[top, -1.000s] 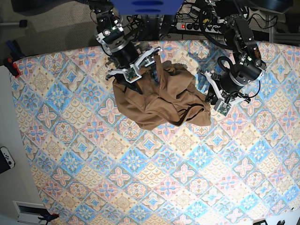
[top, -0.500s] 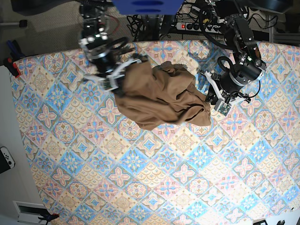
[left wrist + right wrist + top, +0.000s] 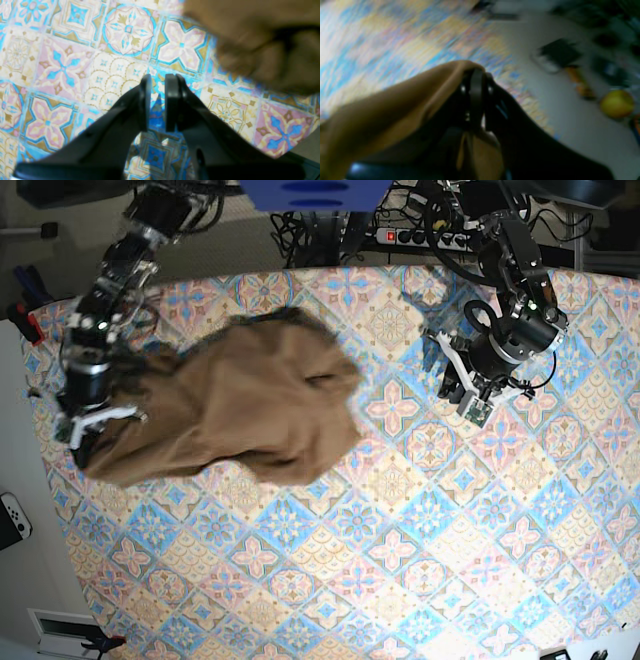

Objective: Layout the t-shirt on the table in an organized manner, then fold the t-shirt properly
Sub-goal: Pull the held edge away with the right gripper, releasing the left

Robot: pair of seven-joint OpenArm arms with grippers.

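The tan-brown t-shirt (image 3: 240,405) lies stretched across the back left of the table (image 3: 400,560), bunched and creased. My right gripper (image 3: 86,438) is at the shirt's far left end, near the table's left edge. In the right wrist view the gripper (image 3: 476,82) is shut on a fold of the t-shirt (image 3: 395,112), and that frame is motion-blurred. My left gripper (image 3: 456,392) hovers over bare table at the back right, well clear of the cloth. Its fingers (image 3: 145,100) stand a narrow gap apart with nothing between them. The t-shirt (image 3: 262,37) shows blurred at the upper right there.
The table's left edge runs close beside the right gripper. A white game controller (image 3: 12,520) and a red clamp (image 3: 25,320) lie off that edge. Cables and a power strip (image 3: 420,235) sit behind the table. A blurred yellow round thing (image 3: 617,103) lies on the floor.
My right gripper closed on the shirt and swept left across the table, dragging the cloth out of its heap and away from the left gripper. The left arm stayed put.
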